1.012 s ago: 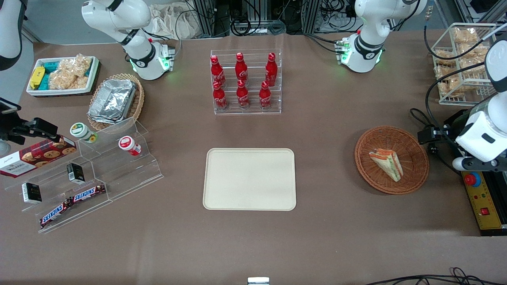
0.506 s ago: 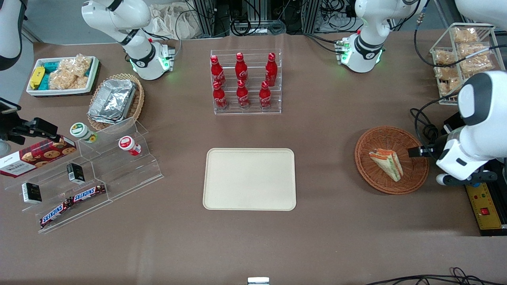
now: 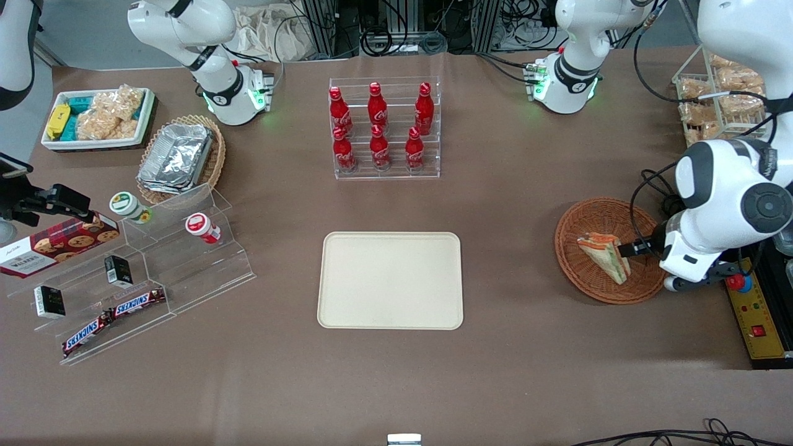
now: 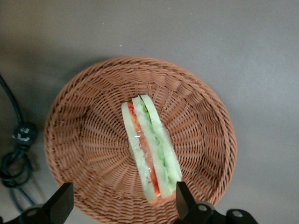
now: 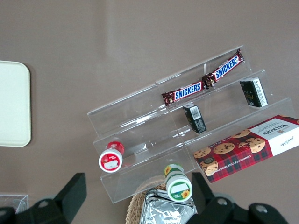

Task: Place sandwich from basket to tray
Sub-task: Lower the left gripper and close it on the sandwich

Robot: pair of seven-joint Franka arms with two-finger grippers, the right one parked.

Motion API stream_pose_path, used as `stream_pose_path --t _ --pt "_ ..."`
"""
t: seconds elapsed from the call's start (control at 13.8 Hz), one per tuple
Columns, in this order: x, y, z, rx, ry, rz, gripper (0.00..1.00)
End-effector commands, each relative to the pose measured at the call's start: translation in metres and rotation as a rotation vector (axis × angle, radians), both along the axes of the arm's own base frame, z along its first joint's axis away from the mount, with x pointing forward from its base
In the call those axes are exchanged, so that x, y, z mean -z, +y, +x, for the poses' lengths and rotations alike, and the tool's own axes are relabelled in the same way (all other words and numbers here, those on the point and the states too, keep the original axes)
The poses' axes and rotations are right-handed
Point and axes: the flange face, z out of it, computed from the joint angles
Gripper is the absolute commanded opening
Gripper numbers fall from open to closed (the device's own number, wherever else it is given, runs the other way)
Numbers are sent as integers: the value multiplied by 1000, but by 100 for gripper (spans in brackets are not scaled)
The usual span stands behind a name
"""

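Left wrist view: the fingers (image 4: 65, 201) are spread wide and empty above the basket (image 4: 88, 140), with the sandwich (image 4: 150, 149) lying in it nearer one finger. A slanted descent could clip the wicker rim or crush the wrap. The counter toward the tray (image 3: 390, 280) lies open.

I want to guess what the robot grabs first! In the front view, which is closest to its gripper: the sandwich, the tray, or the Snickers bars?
The gripper hovers open over the basket.
1. Sandwich, in the basket, right beside it.
2. Tray, mid-table.
3. Snickers bars, toward the parked arm's end.
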Motion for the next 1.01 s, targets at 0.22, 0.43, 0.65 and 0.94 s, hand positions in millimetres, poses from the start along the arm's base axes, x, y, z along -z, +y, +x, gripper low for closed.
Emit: stream_pose_path --t 0.22,0.43,0.65,0.94 --pt "49 -6 -3 -251 -76 4 98" --pt "72 -11 -15 -238 -69 6 98" --pt "88 -11 -28 -236 -94 -2 98" --pt "77 -9 -25 -239 -79 4 43"
